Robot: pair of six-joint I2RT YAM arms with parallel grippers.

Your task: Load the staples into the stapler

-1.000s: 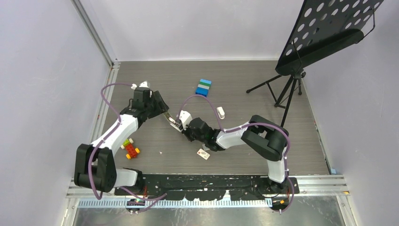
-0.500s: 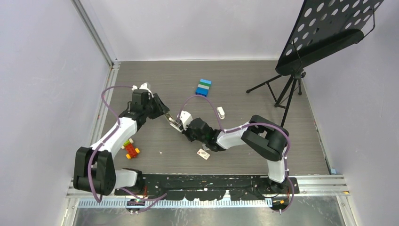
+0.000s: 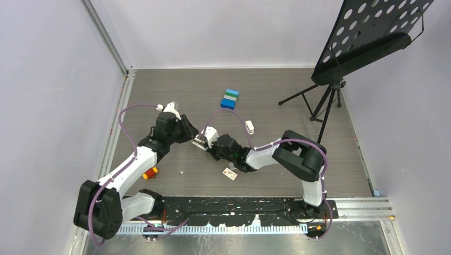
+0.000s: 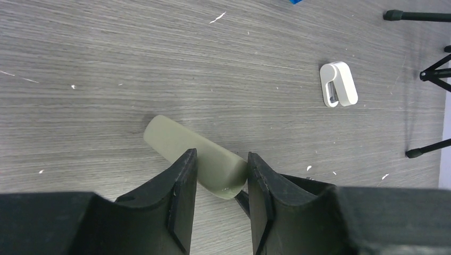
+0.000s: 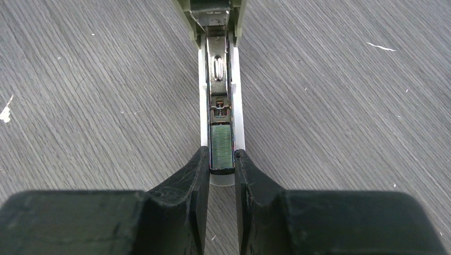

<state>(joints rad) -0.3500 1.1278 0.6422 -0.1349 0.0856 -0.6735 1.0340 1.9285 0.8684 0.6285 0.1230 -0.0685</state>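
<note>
Olive stapler (image 4: 173, 138), left pincer (image 4: 219, 159), right pincer (image 5: 220, 159) gripping

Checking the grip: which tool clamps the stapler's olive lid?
The left tool, closed around the olive lid; the right tool instead pinches the white base.

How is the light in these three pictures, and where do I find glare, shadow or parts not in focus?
Top external view: even light, faint shadows under the arms. Left wrist view: table grain sharp, soft shadow beside the stapler, left pincer nearly black. Right wrist view: the metal channel shows glare, right pincer dark and slightly soft.
</note>
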